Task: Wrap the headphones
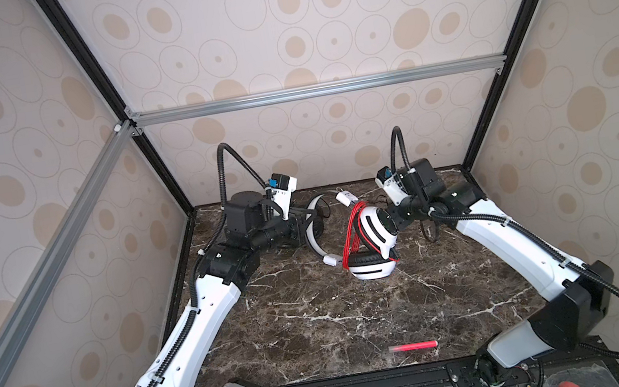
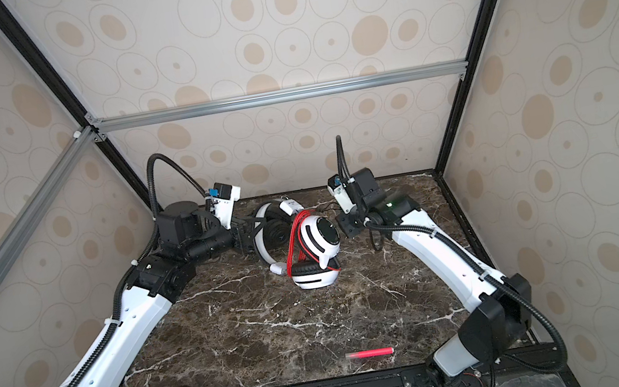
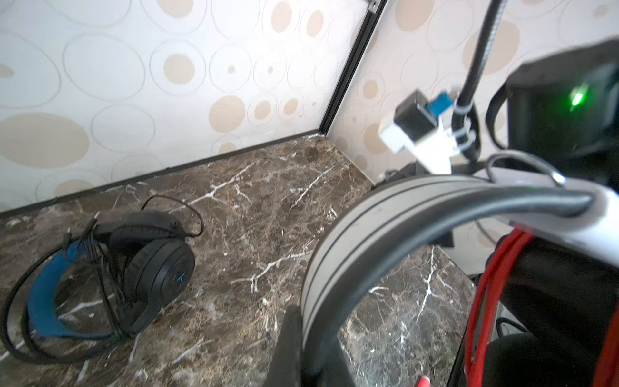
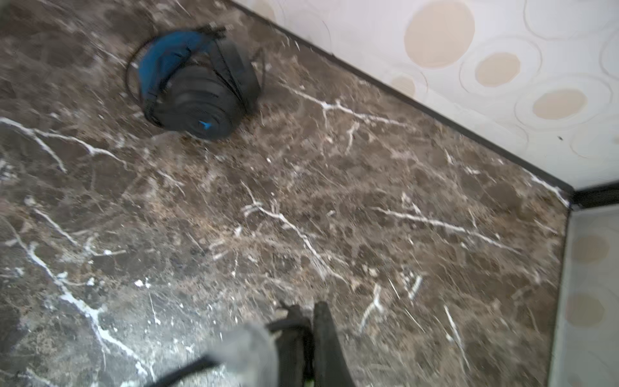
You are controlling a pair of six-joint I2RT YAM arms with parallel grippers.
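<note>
Top view, left pincer [image 1: 304,225] clenched on white headphones [image 1: 374,230] by headband, right pincer [image 1: 395,218] clenched, beside upper cup.

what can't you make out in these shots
- Right pincer: blurred and cut off at the right wrist view's edge; whether it pinches anything is unclear.
- Black headphones: in both top views, mostly hidden behind the white headband and left arm.
- Red cable: its end is lost among its loops in every view that shows it.
</note>
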